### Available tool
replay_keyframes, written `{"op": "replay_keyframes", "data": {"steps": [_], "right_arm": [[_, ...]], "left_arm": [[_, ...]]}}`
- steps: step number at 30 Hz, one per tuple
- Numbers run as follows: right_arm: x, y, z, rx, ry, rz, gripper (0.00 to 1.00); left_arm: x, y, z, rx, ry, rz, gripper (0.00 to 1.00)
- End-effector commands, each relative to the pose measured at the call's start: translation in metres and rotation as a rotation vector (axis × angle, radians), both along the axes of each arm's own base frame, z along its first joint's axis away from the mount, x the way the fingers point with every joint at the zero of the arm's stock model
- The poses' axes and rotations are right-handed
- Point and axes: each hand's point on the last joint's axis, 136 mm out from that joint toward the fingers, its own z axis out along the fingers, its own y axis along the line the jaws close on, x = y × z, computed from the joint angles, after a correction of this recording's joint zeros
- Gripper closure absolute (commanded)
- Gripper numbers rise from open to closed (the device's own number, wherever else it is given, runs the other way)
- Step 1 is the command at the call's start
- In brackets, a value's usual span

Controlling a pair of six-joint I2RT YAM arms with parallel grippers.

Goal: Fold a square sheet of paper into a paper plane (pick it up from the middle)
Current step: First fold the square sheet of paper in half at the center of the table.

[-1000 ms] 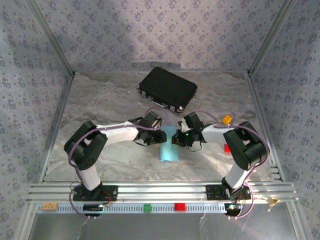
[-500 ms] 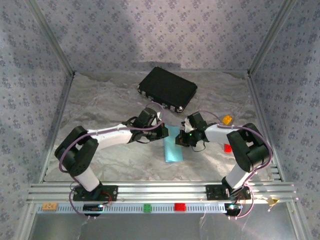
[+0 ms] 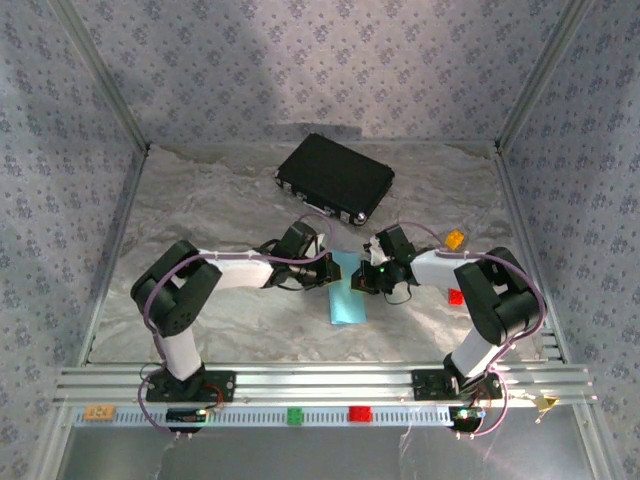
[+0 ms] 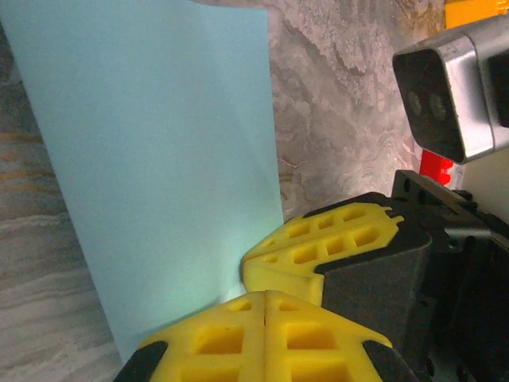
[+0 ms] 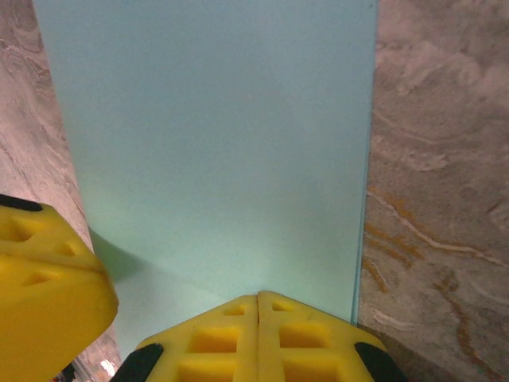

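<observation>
Step judged: crease pressing on the folded square sheet of paper [image 3: 347, 303]. Pressure should be kept flat and even along the fold, edges kept aligned, sheet not dragged across the bench [image 3: 230, 200]. Left claw [image 4: 265, 296] was seen fully closed, tips at the sheet's middle, nothing visibly pinched. Right claw [image 5: 258, 298] was likewise closed, just beside it, near the sheet's right edge. Sheet lay flat beneath both claws.
</observation>
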Motion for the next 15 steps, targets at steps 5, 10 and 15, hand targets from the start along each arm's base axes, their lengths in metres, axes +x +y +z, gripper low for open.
{"op": "replay_keyframes", "data": {"steps": [5,10,15], "right_arm": [[-0.03,-0.03,-0.037,-0.151,0.132,-0.036,1.0],[-0.03,-0.032,-0.038,-0.157,0.134,-0.041,1.0],[-0.031,-0.033,-0.038,-0.165,0.137,-0.042,1.0]], "left_arm": [[-0.004,0.019,-0.031,0.064,0.038,0.007,1.0],[-0.011,0.034,-0.054,0.145,0.052,0.004,1.0],[-0.011,0.036,-0.057,0.161,0.054,0.003,1.0]]}}
